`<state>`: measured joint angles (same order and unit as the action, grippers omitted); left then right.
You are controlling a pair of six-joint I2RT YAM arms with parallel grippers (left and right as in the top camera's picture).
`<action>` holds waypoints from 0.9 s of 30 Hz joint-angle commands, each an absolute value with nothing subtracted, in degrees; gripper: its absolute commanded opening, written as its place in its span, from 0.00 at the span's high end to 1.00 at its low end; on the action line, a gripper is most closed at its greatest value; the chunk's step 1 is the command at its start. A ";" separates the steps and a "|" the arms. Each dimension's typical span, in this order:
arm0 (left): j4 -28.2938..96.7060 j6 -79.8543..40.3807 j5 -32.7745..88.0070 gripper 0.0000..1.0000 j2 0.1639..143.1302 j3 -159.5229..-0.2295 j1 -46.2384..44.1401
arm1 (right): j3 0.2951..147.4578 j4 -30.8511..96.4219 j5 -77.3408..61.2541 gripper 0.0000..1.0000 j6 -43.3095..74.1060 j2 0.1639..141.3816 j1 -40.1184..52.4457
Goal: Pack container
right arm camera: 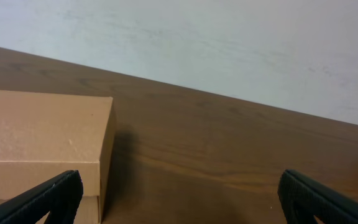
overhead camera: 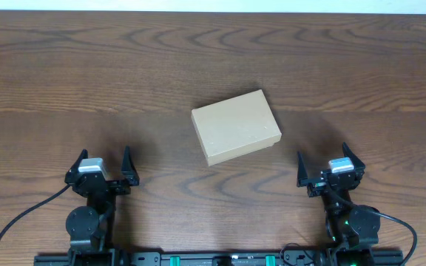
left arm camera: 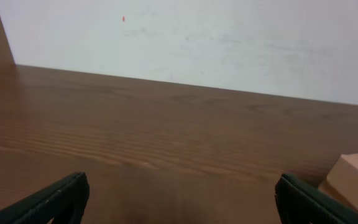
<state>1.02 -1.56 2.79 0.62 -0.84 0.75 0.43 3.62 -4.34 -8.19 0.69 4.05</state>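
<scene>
The container (overhead camera: 236,126) is a small tan cardboard box with its lid shut, lying flat near the middle of the wooden table and turned a little. Its corner shows at the right edge of the left wrist view (left arm camera: 357,177), and it fills the left of the right wrist view (right arm camera: 42,143). My left gripper (overhead camera: 101,168) is open and empty near the front left of the table, well apart from the box; it shows in its own view (left arm camera: 179,199). My right gripper (overhead camera: 322,164) is open and empty at the front right, just right of the box (right arm camera: 179,199).
The dark wooden table (overhead camera: 87,74) stretches to a pale wall at the back (left arm camera: 229,37). A black cable (overhead camera: 21,218) runs from the left arm base, another (overhead camera: 401,225) from the right arm base. No other objects show.
</scene>
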 commanded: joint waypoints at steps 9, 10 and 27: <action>4.21 10.72 3.64 0.04 0.19 -0.25 1.10 | 0.32 3.86 -4.93 0.01 -8.21 0.32 4.71; 4.21 10.72 3.66 0.05 0.19 -0.25 1.10 | 0.32 3.86 -4.93 0.01 -8.21 0.32 4.71; 4.08 10.72 4.05 0.05 0.21 -0.25 1.10 | 0.32 3.86 -4.93 0.01 -8.21 0.32 4.71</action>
